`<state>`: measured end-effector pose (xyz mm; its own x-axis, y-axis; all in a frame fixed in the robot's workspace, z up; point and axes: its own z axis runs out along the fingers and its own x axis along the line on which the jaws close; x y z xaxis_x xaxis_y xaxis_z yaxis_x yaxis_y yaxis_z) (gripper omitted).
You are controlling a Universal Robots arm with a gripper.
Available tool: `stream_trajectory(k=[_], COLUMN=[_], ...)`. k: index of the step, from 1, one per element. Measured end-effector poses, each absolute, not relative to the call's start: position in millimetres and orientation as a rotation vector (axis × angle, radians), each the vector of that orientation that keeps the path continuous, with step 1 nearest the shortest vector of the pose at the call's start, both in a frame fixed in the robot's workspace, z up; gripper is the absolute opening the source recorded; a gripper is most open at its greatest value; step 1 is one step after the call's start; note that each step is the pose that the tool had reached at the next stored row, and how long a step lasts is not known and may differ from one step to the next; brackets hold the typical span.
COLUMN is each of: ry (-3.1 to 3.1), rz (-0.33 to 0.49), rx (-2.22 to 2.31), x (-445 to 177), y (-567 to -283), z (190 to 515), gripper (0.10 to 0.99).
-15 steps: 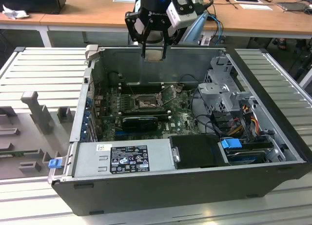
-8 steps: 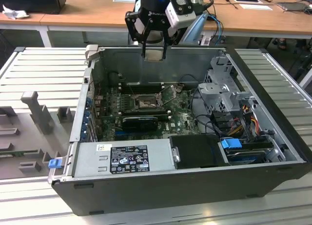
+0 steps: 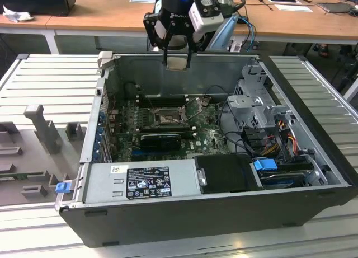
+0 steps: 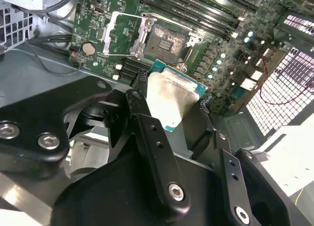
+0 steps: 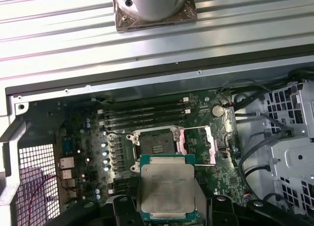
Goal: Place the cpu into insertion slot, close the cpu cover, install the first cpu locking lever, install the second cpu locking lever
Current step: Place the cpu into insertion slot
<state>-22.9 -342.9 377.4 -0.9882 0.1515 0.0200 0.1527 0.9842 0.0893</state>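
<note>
Lab: open PC case (image 3: 224, 219) on slatted bench (image 3: 50, 79), desks (image 3: 95, 14) behind.

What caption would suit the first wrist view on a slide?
The gripper holds the cpu above the motherboard, the insertion slot uncovered, its cpu cover flipped open.

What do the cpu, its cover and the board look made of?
The cpu: dull silvery-beige metal lid, matte sheen, on a green laminate edge. The cover: bright bare metal, probably steel, glinting. The board: green glossy laminate, likely fibreglass.

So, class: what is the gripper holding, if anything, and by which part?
The gripper holds the cpu, pinched by two opposite edges.
</note>
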Motion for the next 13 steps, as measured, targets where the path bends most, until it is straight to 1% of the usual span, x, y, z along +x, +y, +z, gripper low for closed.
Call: stream_trajectory(k=[13], ry=[-3.104], rz=[-0.143], rx=[-0.400], x=[-22.9], y=[-343.1], z=[377.4], gripper=[0.525])
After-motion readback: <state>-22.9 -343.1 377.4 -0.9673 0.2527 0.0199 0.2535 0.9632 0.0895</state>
